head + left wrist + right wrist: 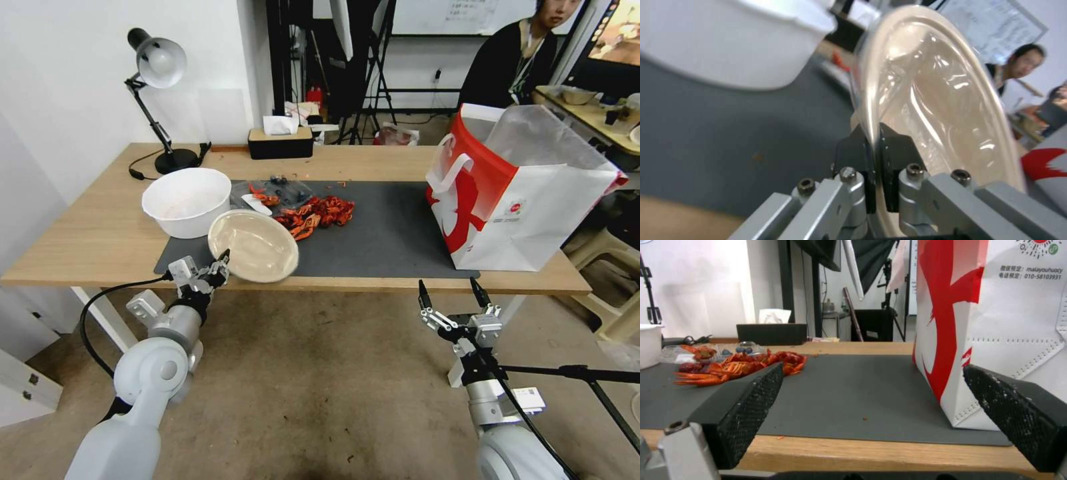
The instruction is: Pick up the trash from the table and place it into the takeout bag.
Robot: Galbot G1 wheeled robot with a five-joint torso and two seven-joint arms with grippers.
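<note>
Light wood table [87, 247] carries everything. Left gripper [221, 261] pinches the tilted shallow beige bowl [257, 245] by its rim, well left of the takeout bag [527, 193]; right gripper [452, 293] hangs spread below the bag's near-left corner.

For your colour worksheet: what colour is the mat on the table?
Dark grey mat, best in the head view.
</note>
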